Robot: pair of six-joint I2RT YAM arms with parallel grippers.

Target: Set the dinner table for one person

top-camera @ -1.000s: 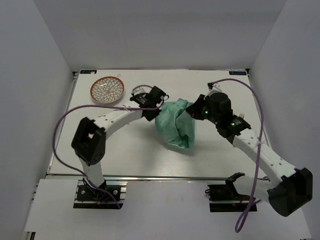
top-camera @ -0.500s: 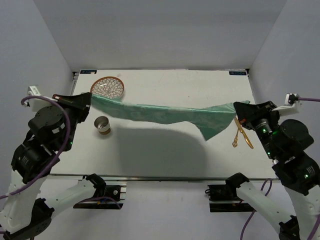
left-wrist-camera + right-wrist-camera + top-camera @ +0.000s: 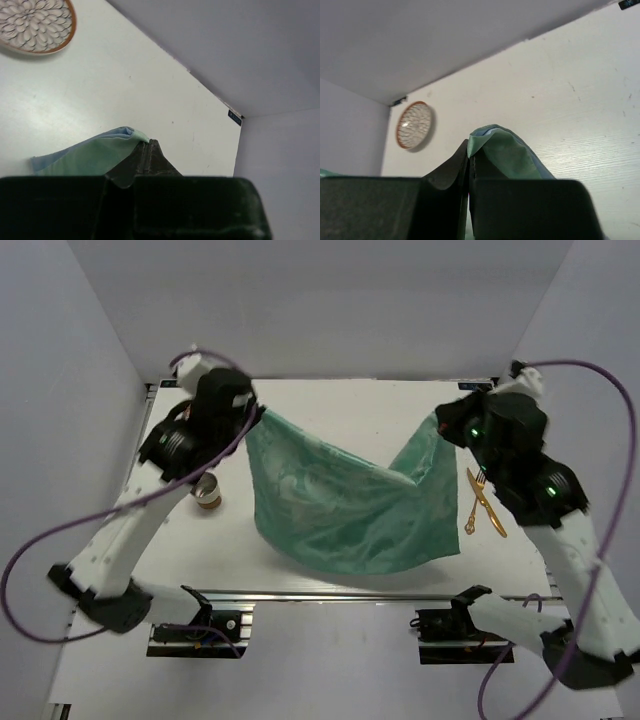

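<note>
Left claw [image 3: 149, 143], right claw [image 3: 469, 148] clamp cloth [image 3: 340, 510] near cup [image 3: 207, 490].

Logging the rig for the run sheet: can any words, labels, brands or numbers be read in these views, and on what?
Nothing can be read.
Dark sticker at a far corner of the dinner table: too small and blurred.
Second dark sticker at the other far corner, by the plate: unreadable too.
Green cloth and plate: patterns only, no writing.

no legible text (sticker [image 3: 234, 117] on the dinner table [image 3: 125, 85] blurs).
</note>
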